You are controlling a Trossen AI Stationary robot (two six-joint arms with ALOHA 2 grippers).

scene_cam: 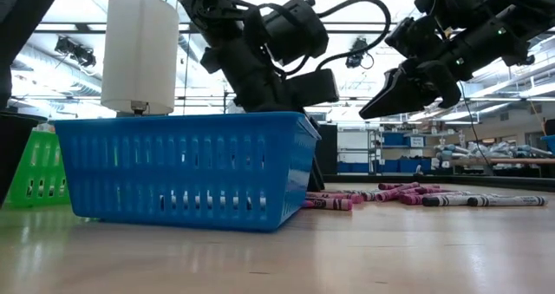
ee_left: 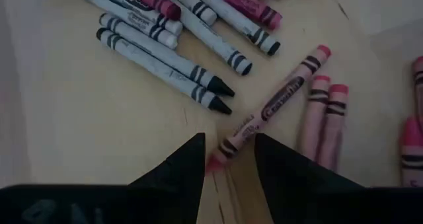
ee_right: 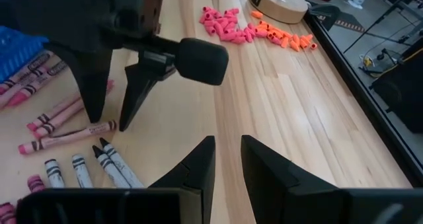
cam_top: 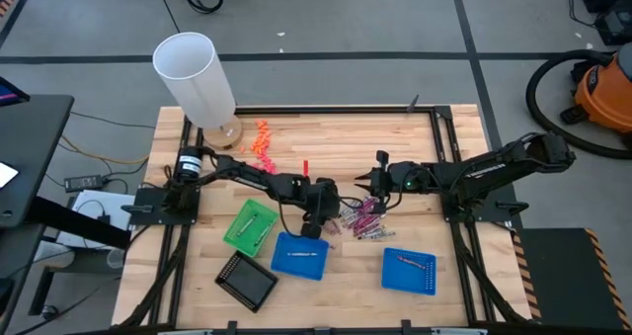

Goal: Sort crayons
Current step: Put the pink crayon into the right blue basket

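the crayons (cam_top: 363,219) lie in a loose pile on the table (cam_top: 326,142), just beside the blue basket (cam_top: 299,256) that serves as my landmark, on its far right corner. the target is one pinkish-red crayon (ee_left: 274,104) at the pile's edge nearest that basket. my left gripper (ee_left: 228,159) hangs directly over its lower end, fingers part open with the crayon's end showing in the gap between them; nothing is held yet. my right gripper (ee_right: 226,159) waits above the table on the far side of the pile from the basket, fingers narrowly parted and empty. in the left wrist view the target's long axis runs diagonally through the gap between my fingers rather than squarely across it, tip pointing toward my gripper. in my judgement, to do this step well: rotate the wrist until the fingers close across the crayon's width, descend until the tips almost meet the wood, shut gently, lift straight up. two neighbouring pinkish-red crayons (ee_left: 327,115) lie just beside the target; keep the outer finger clear of them.
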